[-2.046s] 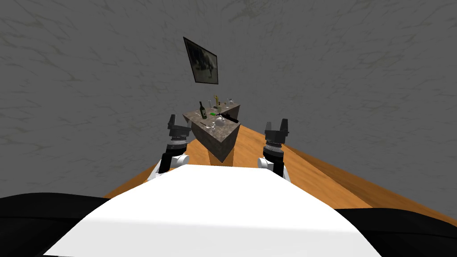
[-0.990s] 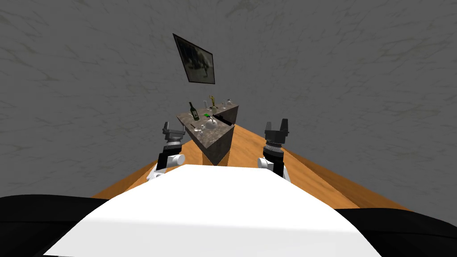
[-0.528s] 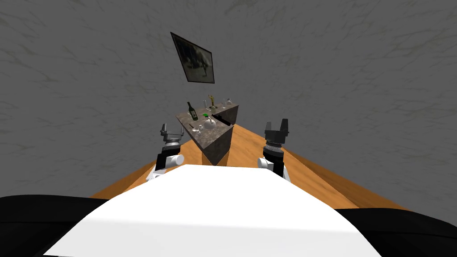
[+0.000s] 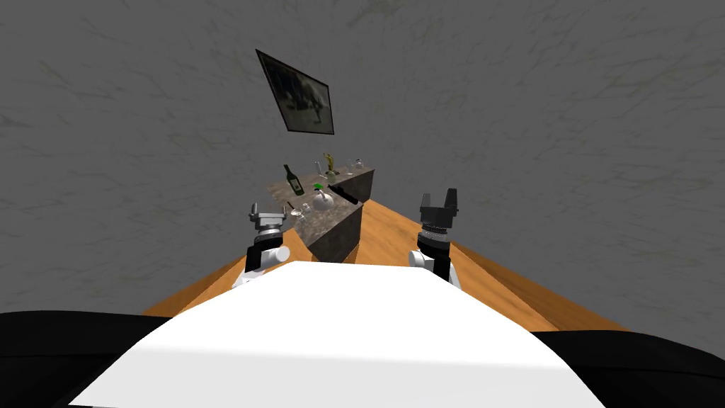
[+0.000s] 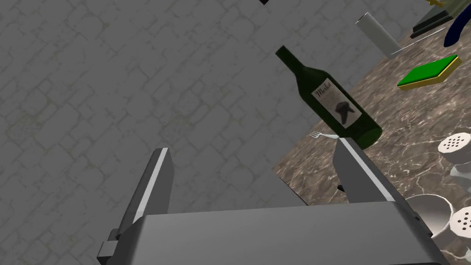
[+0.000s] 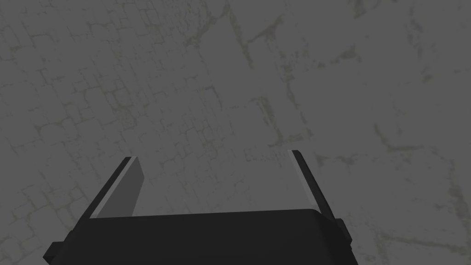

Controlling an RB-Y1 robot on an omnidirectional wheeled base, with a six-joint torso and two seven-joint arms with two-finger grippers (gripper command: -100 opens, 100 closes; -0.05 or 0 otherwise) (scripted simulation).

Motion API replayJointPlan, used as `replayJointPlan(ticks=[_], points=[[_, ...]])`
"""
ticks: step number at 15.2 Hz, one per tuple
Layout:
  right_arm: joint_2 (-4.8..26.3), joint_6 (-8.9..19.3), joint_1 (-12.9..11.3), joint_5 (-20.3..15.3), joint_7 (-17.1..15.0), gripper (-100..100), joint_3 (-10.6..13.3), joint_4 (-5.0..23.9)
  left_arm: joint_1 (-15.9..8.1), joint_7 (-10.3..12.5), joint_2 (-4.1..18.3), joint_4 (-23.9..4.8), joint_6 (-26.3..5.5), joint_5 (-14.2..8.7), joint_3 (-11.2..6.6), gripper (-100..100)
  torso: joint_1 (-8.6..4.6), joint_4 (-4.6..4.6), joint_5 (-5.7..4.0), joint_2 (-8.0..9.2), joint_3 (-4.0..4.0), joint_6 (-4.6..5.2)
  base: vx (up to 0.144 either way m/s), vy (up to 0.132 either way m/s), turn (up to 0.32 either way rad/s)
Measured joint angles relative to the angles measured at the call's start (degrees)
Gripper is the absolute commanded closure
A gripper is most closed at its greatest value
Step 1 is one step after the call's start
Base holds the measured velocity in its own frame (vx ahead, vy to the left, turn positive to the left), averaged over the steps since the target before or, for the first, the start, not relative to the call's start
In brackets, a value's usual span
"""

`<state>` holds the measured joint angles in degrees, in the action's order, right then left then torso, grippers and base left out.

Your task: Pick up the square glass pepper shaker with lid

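In the head view the left gripper (image 4: 267, 214) sits just left of centre of the frame, at the near edge of the brown marbled stone counter (image 4: 282, 191), fingers spread and empty; the right gripper (image 4: 439, 196), right of centre, is likewise spread, well apart from the counter. Just beside the left gripper stand a clear shaker with a white holed lid (image 5: 454, 143) and a second white holed lid (image 5: 461, 220); I cannot tell which is the pepper one; beyond them stand a dark green labelled wine bottle (image 5: 338, 103), then a green and yellow sponge (image 5: 427, 72).
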<state>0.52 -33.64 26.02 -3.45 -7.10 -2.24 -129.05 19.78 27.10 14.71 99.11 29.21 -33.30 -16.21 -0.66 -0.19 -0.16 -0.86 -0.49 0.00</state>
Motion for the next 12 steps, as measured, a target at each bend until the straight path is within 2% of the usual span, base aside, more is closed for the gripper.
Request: replayJointPlan(ticks=[4, 7, 10, 12], points=[[0.00, 0.00, -0.01, 0.00, 0.00, 0, 0.00, 0.00, -0.12, 2.06, -1.54, -3.27, -0.59, -3.61, -2.18, -100, 0.12, 0.02, 0.03, 0.12, 0.06, 0.00, 0.148, -0.127, 0.025], [0.00, 0.00, 0.00, 0.00, 0.00, 0, 0.00, 0.00, -0.60, 4.39, -2.43, -7.20, -0.41, -6.73, -4.14, -100, 0.06, 0.01, 0.03, 0.06, 0.04, -0.01, 0.171, -0.146, 0.049], [0.01, 0.00, -0.01, 0.00, 0.00, 0, 0.00, 0.00, -0.70, 5.55, -3.99, -9.01, -0.95, -8.88, -5.52, -100, 0.25, 0.03, 0.05, 0.16, 0.08, 0.00, 0.132, -0.091, 0.025], [0.01, 0.00, -0.01, 0.00, 0.00, 0, -0.01, 0.00, -1.63, 6.41, -4.73, -11.55, -1.00, -10.37, -6.53, -100, 0.37, 0.04, 0.08, 0.21, 0.12, -0.01, 0.138, -0.082, 0.048]])
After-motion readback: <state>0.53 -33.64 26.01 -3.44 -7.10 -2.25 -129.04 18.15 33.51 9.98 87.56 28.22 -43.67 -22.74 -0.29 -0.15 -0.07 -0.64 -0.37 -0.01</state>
